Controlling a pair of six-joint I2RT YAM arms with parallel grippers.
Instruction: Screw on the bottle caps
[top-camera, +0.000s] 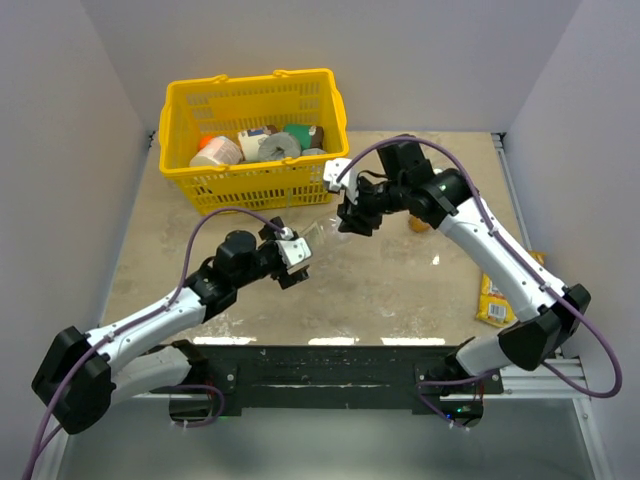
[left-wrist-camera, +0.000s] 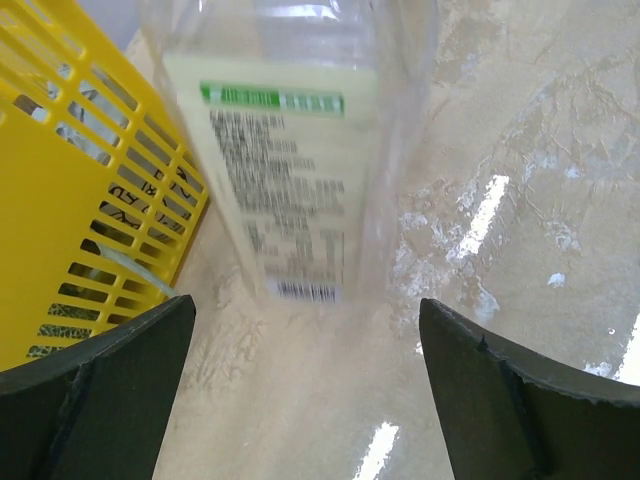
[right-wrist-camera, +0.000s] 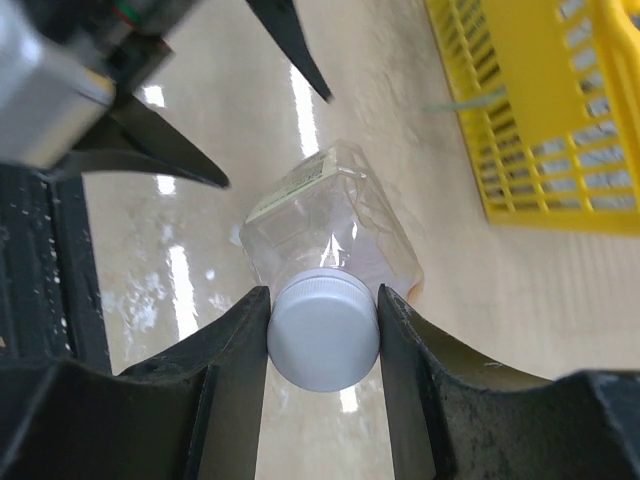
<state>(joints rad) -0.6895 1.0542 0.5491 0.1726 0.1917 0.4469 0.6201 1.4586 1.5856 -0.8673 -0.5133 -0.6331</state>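
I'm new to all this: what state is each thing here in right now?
Left gripper: open, fingertips just short of the clear bottle, not touching.
Right gripper: shut on the cap.
Cap: on the clear bottle's neck; tightness cannot be told.
Clear bottle: held in the air.
Orange bottle: mostly hidden, capped or not unclear.
Basket: holding several items.
Packet: lying flat.

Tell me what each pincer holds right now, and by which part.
Right pincer grips the white cap on the clear bottle, by its sides. Left pincer is open, holding nothing.
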